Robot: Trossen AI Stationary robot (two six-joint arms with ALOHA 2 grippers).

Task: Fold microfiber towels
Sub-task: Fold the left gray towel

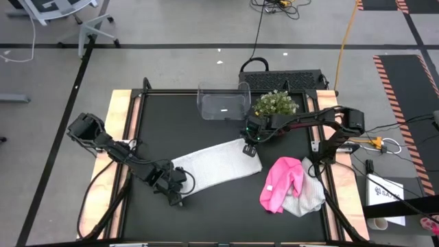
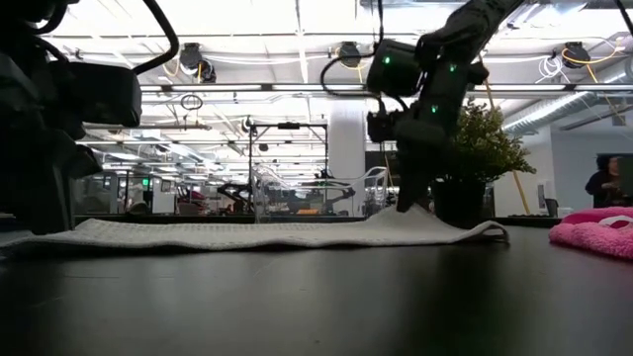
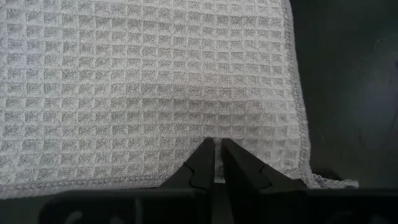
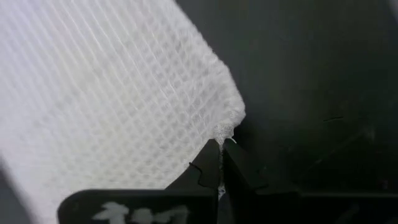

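- In the high view we saw one white towel (image 1: 216, 162) spread flat near the centre of the black table (image 1: 206, 213), running from lower left to upper right.
- The left gripper (image 1: 175, 184) was at the lower left end of this towel. In the left wrist view its two fingers (image 3: 198, 167) were almost together, pinching the hem of the waffle-weave cloth (image 3: 149, 87) between them.
- The right gripper (image 1: 250, 142) was at the upper right corner of the same towel. In the right wrist view its jaws were closed on the tip of that corner (image 4: 225, 132).
- In the low view the towel (image 2: 257, 233) lay low over the table, and it rose slightly where the right gripper (image 2: 408, 206) held it.
- The pink towel (image 1: 281, 182) lay crumpled at the lower right of the high view, partly over another pale towel (image 1: 306, 197).
- A clear plastic bin (image 1: 223, 101) stood at the upper middle of the table, with a small potted plant (image 1: 276, 103) just to its right.
- A person (image 2: 605, 182) showed at the far right edge of the low view, in the room behind.
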